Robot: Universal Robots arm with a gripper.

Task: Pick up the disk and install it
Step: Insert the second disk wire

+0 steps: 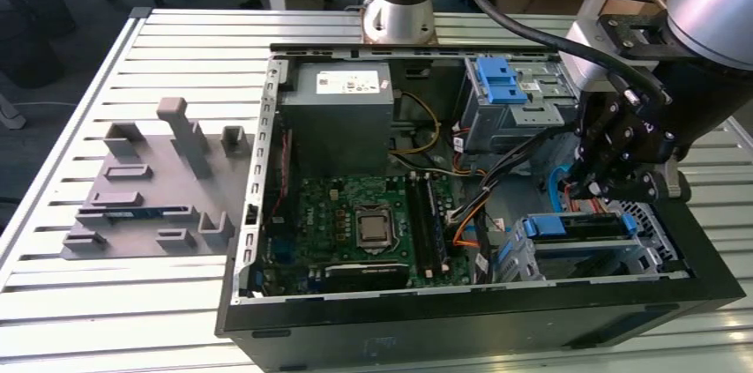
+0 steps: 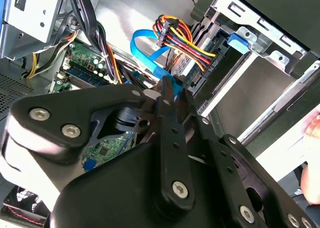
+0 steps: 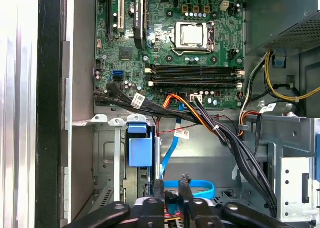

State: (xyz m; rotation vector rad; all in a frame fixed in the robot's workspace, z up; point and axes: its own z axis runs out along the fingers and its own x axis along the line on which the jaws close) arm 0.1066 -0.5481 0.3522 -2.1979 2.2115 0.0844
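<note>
Disk (image 1: 573, 226) seated in drive cage (image 1: 650, 254) | gripper (image 1: 592, 186) jaws slightly open, empty

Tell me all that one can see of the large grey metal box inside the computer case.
The grey metal box is rectangular and looks like dull sheet metal, with a small white sticker on its upward face. It sits flat in a corner of the open computer case, next to the green motherboard. In the first wrist view one side shows a fine mesh, and yellow and black wires run out close to it.
</note>
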